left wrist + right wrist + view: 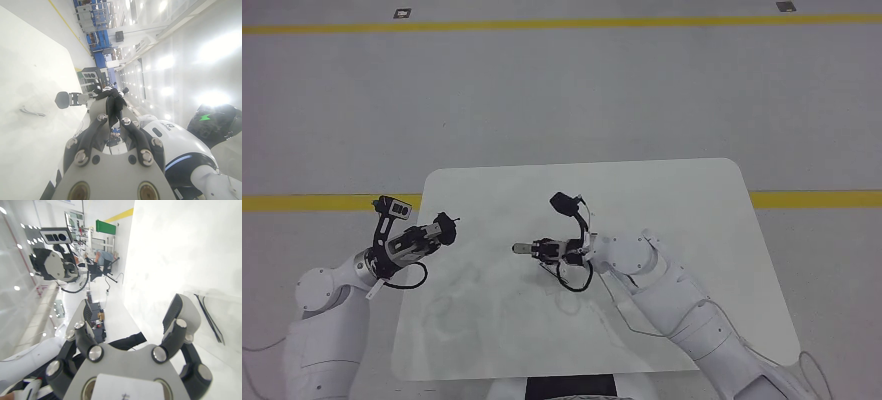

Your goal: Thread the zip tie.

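Thin black zip tie strands [209, 319] lie flat on the white table [672, 200], close beside my right gripper [132, 302]. That gripper is open with nothing between its fingers and hovers low over the table's middle [521, 248], pointing toward the left arm. The left wrist view shows the same strands [32, 112] on the table below the right gripper [61, 99]. My left gripper [449, 228] is held above the table's left edge, facing the right one. Its fingers [113, 94] are pressed together, and I see a black, cloth-like thing held between them.
The table's left edge [422, 230] runs under the left gripper. Bare tabletop spreads behind and to the right of both arms. Yellow floor lines [562, 24] cross the grey floor beyond the table.
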`<action>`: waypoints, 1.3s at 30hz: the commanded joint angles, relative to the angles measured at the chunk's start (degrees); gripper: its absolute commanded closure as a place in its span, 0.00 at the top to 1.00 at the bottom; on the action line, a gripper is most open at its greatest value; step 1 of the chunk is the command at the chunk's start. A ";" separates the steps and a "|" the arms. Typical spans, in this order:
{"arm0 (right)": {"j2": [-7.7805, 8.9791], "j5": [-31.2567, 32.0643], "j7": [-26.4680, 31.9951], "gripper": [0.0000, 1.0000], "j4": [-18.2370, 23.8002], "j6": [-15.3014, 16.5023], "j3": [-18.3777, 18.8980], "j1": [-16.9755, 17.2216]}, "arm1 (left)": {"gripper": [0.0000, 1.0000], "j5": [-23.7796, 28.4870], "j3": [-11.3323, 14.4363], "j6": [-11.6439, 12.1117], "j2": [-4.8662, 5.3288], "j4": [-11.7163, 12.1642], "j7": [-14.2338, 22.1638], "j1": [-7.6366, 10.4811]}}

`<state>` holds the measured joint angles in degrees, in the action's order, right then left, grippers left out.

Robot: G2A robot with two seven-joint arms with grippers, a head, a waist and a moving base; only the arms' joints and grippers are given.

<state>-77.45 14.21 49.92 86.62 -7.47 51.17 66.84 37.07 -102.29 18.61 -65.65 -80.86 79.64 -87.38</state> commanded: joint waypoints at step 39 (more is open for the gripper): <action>-0.76 23.35 23.38 1.00 -2.80 7.30 -14.08 -15.53 | 0.00 0.00 0.00 0.00 0.00 0.00 0.00 0.00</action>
<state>-77.88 37.88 72.02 84.62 -1.73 38.02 52.57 37.08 -102.29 18.61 -65.65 -80.86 79.64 -87.38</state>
